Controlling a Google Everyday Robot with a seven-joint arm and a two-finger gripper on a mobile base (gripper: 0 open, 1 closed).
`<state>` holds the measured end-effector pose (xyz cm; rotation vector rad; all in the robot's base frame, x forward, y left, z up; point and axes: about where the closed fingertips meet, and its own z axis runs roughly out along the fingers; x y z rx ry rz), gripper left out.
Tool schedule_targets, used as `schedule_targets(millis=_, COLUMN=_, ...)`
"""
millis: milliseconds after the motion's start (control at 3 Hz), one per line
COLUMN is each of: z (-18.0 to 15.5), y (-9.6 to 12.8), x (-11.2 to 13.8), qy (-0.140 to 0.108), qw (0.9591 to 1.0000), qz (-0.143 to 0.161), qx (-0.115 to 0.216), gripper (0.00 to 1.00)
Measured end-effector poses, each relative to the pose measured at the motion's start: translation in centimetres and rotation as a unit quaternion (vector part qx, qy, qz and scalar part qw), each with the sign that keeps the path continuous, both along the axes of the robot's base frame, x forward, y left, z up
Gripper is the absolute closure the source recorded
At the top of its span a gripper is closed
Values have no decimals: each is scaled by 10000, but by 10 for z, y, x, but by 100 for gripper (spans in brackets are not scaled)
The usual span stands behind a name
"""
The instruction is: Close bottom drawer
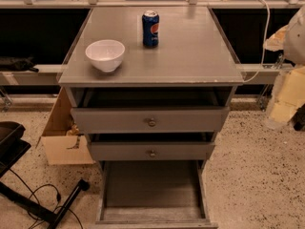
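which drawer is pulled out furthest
The bottom drawer, far out with its inside showing; the top drawer and middle drawer are barely open. The end effector is partly in view.

Grey bottom drawer (152, 191), white bowl (105, 54), blue soda can (150, 28), speckled beige floor (252, 175), brown cardboard box (61, 149)

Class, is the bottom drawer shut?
No, the bottom drawer stands pulled far out from the cabinet; the gripper is partly in view.
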<state>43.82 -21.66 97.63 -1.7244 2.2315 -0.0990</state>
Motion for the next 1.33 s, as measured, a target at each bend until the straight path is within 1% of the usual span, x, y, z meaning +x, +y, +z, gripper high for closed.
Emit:
schedule_targets(millis=333, z=2, y=2, x=1, qy=-85, qw=10000, qz=-14, qx=-43, gripper=0)
schedule_targets(millis=667, z=-31, y=5, x=-2, qy=15, qw=9998, qz=29, qx=180, gripper=0)
schedule_targets(millis=1000, z=-105, y=0, x=-15, qy=198, qw=9986, qz=59, qx=483, gripper=0)
schedule_targets(millis=1333, z=-221, y=-11, x=-30, qy=502, qw=9954, qz=197, qx=798, gripper=0)
